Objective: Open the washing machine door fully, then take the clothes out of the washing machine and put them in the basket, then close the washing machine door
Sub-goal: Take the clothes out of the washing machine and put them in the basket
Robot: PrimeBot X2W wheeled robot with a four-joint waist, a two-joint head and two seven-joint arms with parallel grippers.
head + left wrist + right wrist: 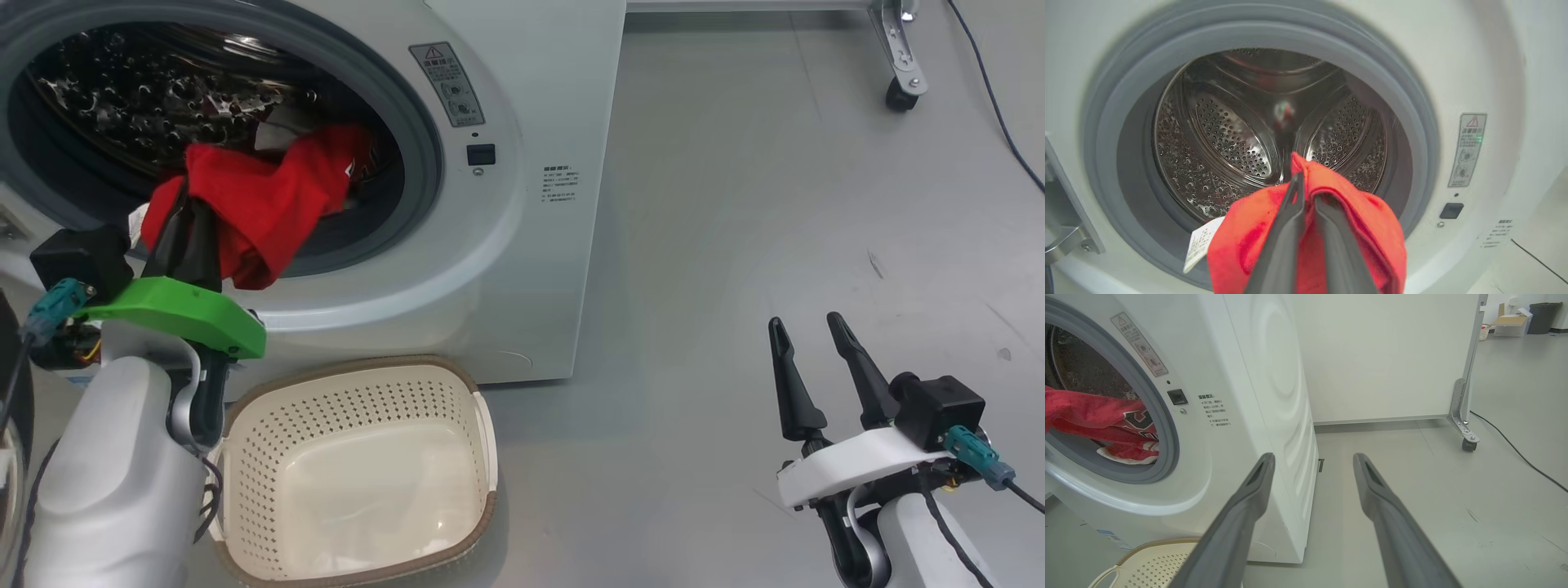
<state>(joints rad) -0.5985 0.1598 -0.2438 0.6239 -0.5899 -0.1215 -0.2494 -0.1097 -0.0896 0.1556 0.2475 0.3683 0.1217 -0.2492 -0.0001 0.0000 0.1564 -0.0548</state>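
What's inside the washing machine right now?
Red clothes lie across the washing machine opening, pinched by the shut left gripper. Behind them, bare steel drum. The drum floor under the fabric is covered.

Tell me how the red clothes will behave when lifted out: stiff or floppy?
Probably floppy: the clothes droop in folds around the left gripper. Likely light: a narrow pinch holds the bunch. The trailing end may drag on the gasket.

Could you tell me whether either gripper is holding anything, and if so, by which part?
The left gripper is shut on the clothes, pinching a bunched fold of the red fabric; the right gripper is open and empty.
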